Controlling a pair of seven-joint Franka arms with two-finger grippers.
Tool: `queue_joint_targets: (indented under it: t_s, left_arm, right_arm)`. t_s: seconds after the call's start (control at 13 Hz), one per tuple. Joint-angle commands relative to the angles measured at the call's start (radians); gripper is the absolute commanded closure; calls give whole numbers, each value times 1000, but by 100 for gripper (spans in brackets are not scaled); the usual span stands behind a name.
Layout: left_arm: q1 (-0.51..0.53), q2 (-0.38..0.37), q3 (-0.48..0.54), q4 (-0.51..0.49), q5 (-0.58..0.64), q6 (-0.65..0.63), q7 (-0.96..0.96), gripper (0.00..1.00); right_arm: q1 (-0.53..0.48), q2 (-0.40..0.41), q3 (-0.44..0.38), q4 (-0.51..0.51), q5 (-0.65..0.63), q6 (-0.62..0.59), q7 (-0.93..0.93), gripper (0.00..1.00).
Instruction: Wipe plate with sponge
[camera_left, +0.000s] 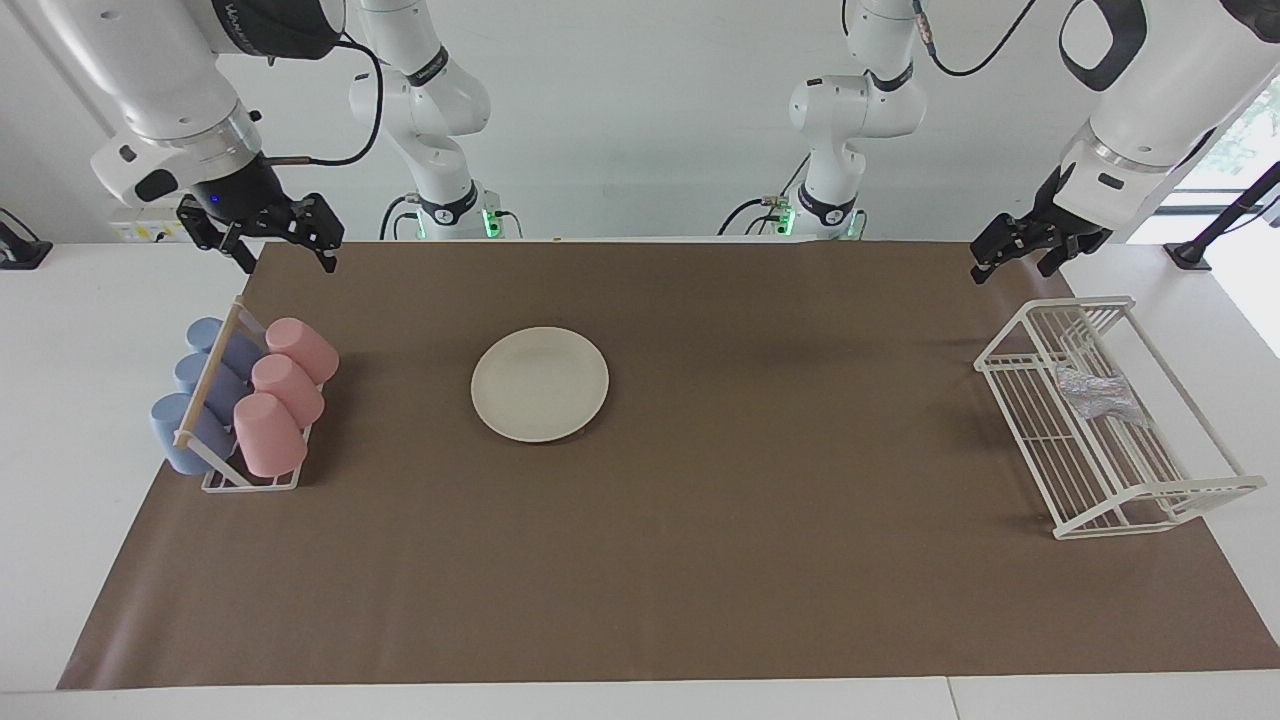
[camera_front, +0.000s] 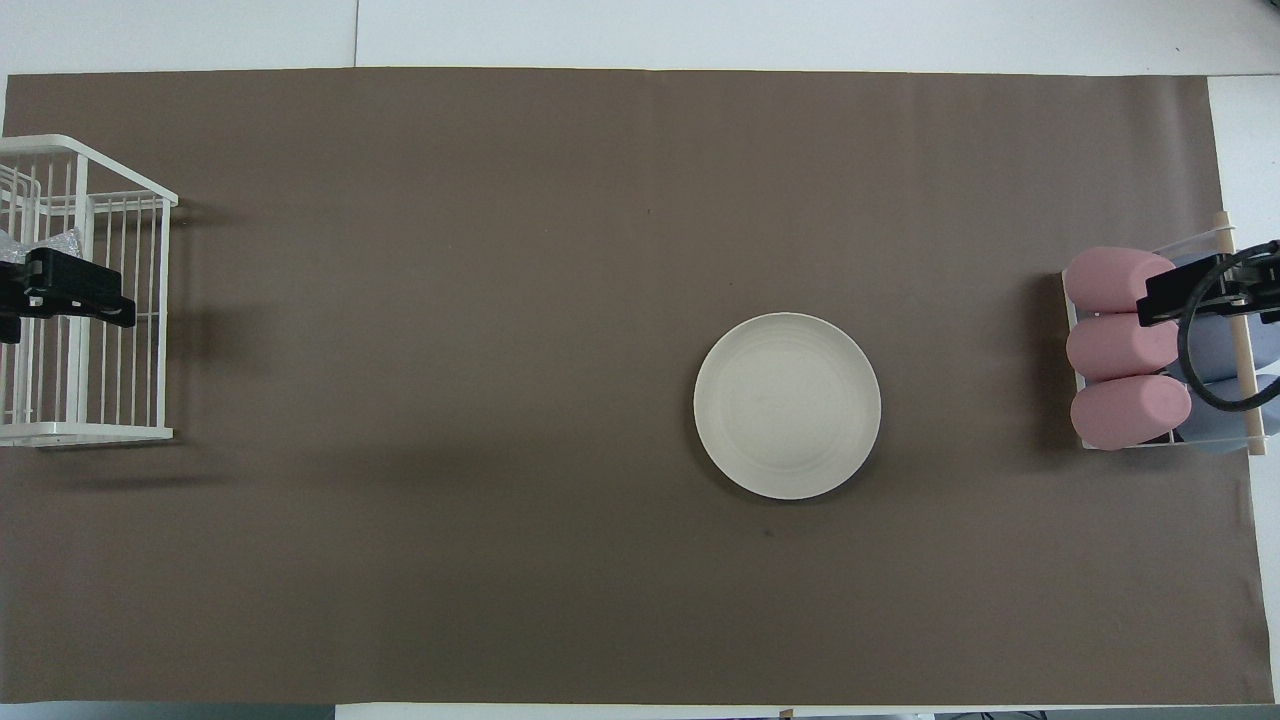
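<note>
One plate (camera_left: 540, 384), cream-white and round, lies flat on the brown mat (camera_left: 700, 560) that covers the surface, well apart from both tools and closer to the right arm's end. One sponge (camera_left: 1098, 393), a silvery wrinkly wad, sits inside the single white wire rack (camera_left: 1120, 480) at the left arm's end; the left tool (camera_left: 1015, 258) hangs in the air above that rack, released, its fingers spread, grasping nothing. Six cups rest tilted in one small stand (camera_left: 250, 480) at the right arm's end: three pink cups (camera_left: 285, 390) on the side toward the plate and three blue cups (camera_left: 195, 400) on the side away from it, parted by a wooden bar (camera_left: 207, 375). The right tool (camera_left: 285, 245) hangs above that stand, likewise released with fingers spread, holding nothing.
</note>
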Motion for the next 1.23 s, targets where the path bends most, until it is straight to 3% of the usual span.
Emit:
queue_joint_targets:
  t_s: [0.0,0.39,0.85,1.16]
  left_arm:
    - [-10,-31,8,-40,14,25,11,0]
    - [-16,-34,10,-58,43,45,-20,0]
    - [-74,-11,-9,-173,423,173,-147,0]
    - [-87,98,-9,-207,677,264,-202,0]
  right_arm:
    - [-3,-16,-3,-21,13,-3,-23,0]
    - [-3,-16,-3,-21,13,-3,-23,0]
    - [2,-21,6,-39,13,13,102,0]
    - [3,-27,17,-53,13,20,246,0]
